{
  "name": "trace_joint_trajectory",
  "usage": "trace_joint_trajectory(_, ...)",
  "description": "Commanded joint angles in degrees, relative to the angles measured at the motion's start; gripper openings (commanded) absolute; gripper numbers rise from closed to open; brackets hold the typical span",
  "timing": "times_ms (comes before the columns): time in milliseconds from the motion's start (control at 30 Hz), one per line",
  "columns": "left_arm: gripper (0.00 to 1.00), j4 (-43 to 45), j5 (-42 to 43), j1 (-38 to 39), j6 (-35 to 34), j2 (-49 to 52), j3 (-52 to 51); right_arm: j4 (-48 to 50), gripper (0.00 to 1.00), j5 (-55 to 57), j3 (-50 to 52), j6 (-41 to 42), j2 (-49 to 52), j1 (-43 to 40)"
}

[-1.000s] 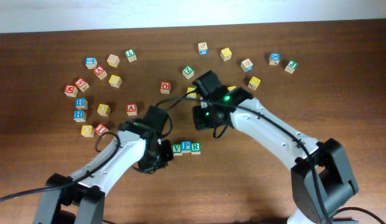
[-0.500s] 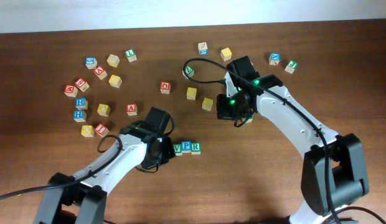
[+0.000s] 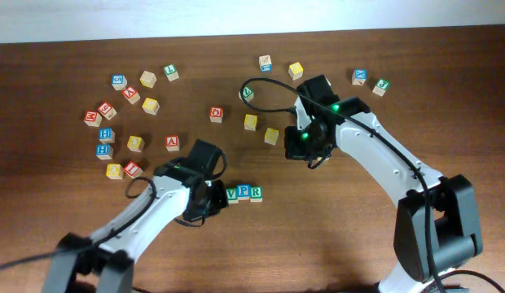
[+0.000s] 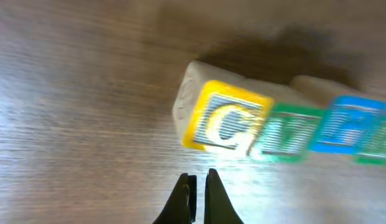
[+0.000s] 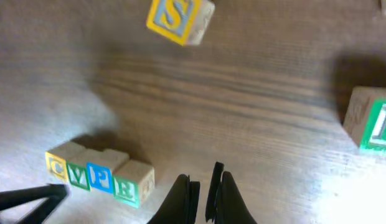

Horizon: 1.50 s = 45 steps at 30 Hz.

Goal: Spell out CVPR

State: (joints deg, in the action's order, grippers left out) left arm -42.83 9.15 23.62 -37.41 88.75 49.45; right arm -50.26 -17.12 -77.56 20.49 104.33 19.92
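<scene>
**1. Task pieces.** Four small letter cubes stand in one straight row on the dark brown wooden table (image 3: 318,244). In order they are:
- the yellow-faced pale wooden C cube (image 4: 224,121)
- the green-lettered wooden V cube (image 3: 231,194)
- the blue-lettered wooden P cube (image 3: 243,193)
- the green-lettered wooden R cube (image 3: 256,193)

Each cube touches its neighbour, and the right wrist view reads C, V, P, R along the row. In the overhead view the C cube is hidden beneath the left arm.

**2. Left gripper** (image 4: 198,180). The fingers are drawn together with nothing between them. The tips sit just beside the C end of the row, and bare wood shows between them and the C cube. The left wrist view is blurred.

**3. Right gripper** (image 5: 204,177). The fingers are pressed together and hold nothing. It stands well apart from the row, on the side away from the arm bases and past the R end.

**4. Other items.**
- A yellow-faced wooden S cube (image 5: 177,18) lies on that same far side of the row, near the right gripper and well apart from the row.
- A pale wooden cube with a green-bordered face (image 5: 370,124) sits at the edge of the right wrist view, its letter cut off.
- Loose letter cubes lie scattered on the far side of the row. One cluster lies beyond the C end and includes a red-lettered A cube (image 3: 172,143). Others lie beyond the R end.
- None of these cubes touches the row.
</scene>
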Motion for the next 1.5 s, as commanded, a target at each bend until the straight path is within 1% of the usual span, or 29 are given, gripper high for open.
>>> trace_joint_trajectory(0, 0.00, 0.0, 2.3, -0.5, 1.9, -4.2, 2.8, 0.1, 0.04, -0.7, 0.5, -0.7, 0.2, 0.8)
trace_joint_trajectory(67, 0.00, 0.0, 3.8, 1.4, -0.9, -3.1, 2.5, 1.0, 0.04, -0.7, 0.5, -0.6, 0.2, 1.2)
trace_joint_trajectory(100, 0.00, 0.1, 3.5, 2.8, -2.8, -2.2, 2.1, 1.5, 0.04, -0.5, 0.5, -0.5, 0.2, 1.2)
trace_joint_trajectory(233, 0.00, 2.1, 2.1, 7.9, -6.9, 2.4, 1.2, 1.4, 0.04, 1.5, 0.5, -0.6, 0.2, -0.7)
trace_joint_trajectory(333, 0.00, 2.3, 1.3, 8.4, -7.0, 3.7, 1.2, 0.7, 0.04, 1.4, 0.5, -1.3, 0.2, -2.8)
trace_joint_trajectory(533, 0.00, 2.5, -6.0, 8.4, -7.0, 3.9, 1.2, 0.1, 0.04, 1.4, 0.5, -2.3, 0.2, -3.9)
trace_joint_trajectory(767, 0.00, 3.4, -4.9, 9.0, -6.9, 4.9, 1.1, 0.1, 0.04, 1.4, 0.5, -2.3, 0.2, -3.9)
trace_joint_trajectory(1100, 0.00, 5.3, -5.3, 9.2, -6.6, 6.7, 1.1, 0.1, 0.04, 1.4, 0.5, -2.3, 0.2, -3.9)
trace_joint_trajectory(1467, 0.00, 5.9, -5.5, 9.2, -4.6, 6.6, 1.2, -1.0, 0.04, 1.1, 0.5, -2.3, 0.2, -3.8)
